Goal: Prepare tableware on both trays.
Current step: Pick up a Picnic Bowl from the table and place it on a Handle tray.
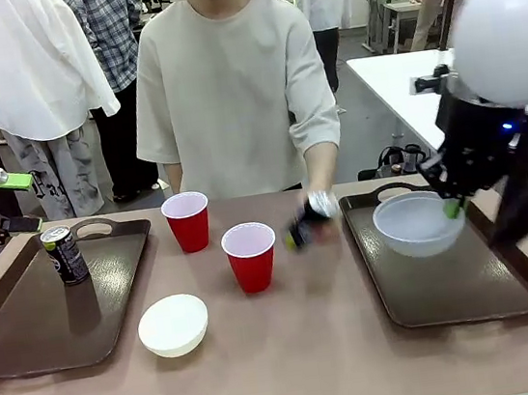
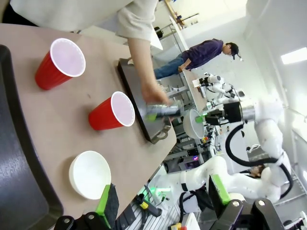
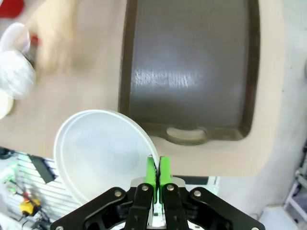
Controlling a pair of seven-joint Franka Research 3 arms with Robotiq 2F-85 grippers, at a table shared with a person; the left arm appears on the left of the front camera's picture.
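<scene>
r gripper [image 1: 454,206] pinches the rim of a shallow white bowl [image 1: 414,224], green pads pressed together w/ just the rim between them. that bowl hangs over the near end of the r tray [image 1: 472,297], by its handle; it's held high above the tray floor. l gripper [image 1: 17,202] is spread wide w/ nothing in it, at the far-left edge over the l tray [image 1: 18,327]. a dark soda can [image 1: 64,254] stands upright on the l tray, toward its far end. the 2nd can [image 1: 299,230] is in the person's hand [image 1: 320,203], tilted & blurred, low over the table [image 1: 315,366] just left of the r tray. both red cups stand mouth up on bare table btw the trays: far cup [image 1: 187,221] near the l tray's far corner, near cup [image 1: 250,256] more central, closer to the robot. 2nd white bowl [image 1: 174,324] sits on the table just beside the l tray's right edge, in front of the cups.
</scene>
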